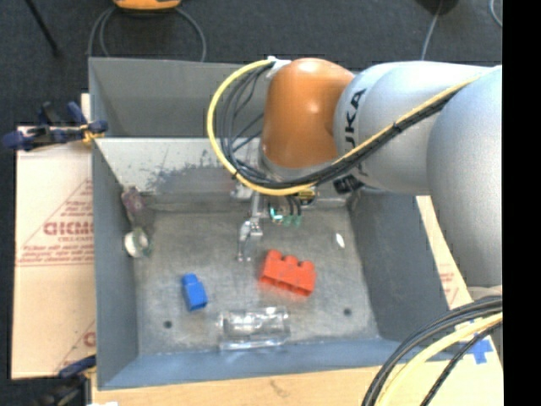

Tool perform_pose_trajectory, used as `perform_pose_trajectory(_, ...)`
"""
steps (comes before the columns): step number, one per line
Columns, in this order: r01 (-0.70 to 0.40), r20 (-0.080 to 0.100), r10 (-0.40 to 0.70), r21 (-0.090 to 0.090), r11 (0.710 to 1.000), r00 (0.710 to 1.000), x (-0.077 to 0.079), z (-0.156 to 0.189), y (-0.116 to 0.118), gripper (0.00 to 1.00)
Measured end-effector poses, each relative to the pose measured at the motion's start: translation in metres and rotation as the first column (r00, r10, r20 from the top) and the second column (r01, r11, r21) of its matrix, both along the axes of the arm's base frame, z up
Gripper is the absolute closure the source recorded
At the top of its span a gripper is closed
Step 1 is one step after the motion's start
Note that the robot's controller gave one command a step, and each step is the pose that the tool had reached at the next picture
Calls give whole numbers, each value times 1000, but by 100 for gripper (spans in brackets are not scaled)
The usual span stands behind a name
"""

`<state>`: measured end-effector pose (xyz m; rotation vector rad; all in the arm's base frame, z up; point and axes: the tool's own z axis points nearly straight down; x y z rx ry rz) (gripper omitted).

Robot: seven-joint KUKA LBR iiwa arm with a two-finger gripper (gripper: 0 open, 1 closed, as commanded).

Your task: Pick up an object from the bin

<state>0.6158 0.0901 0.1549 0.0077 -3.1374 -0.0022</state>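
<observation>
Roughly at the middle of the grey metal bin (pixel 114 311), the arm's (pixel 423 134) jaws hang low over bare floor under the orange wrist cover (pixel 304 112). Whether they are open or closed cannot be told, and nothing shows between them. Nearest to them is a red-orange toy brick (pixel 287 274), lying flat just beside them, towards the bin's near right. A small blue block (pixel 194 293) lies apart to the near left. A clear plastic piece (pixel 254 325) rests by the near wall. A small pale round thing (pixel 136 244) sits against the left wall.
</observation>
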Motion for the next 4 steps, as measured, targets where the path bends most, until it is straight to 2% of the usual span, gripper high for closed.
perform_pose_trajectory(1,-343,8,343,-3,939,939,-63,-47,-51,0)
perform_pose_trajectory(2,-443,8,443,2,896,896,-20,-79,-87,0)
perform_pose_trajectory(3,-440,21,440,-3,898,898,-17,-76,-86,100)
perform_pose_trajectory(4,-543,15,544,-10,839,839,-9,68,-117,100)
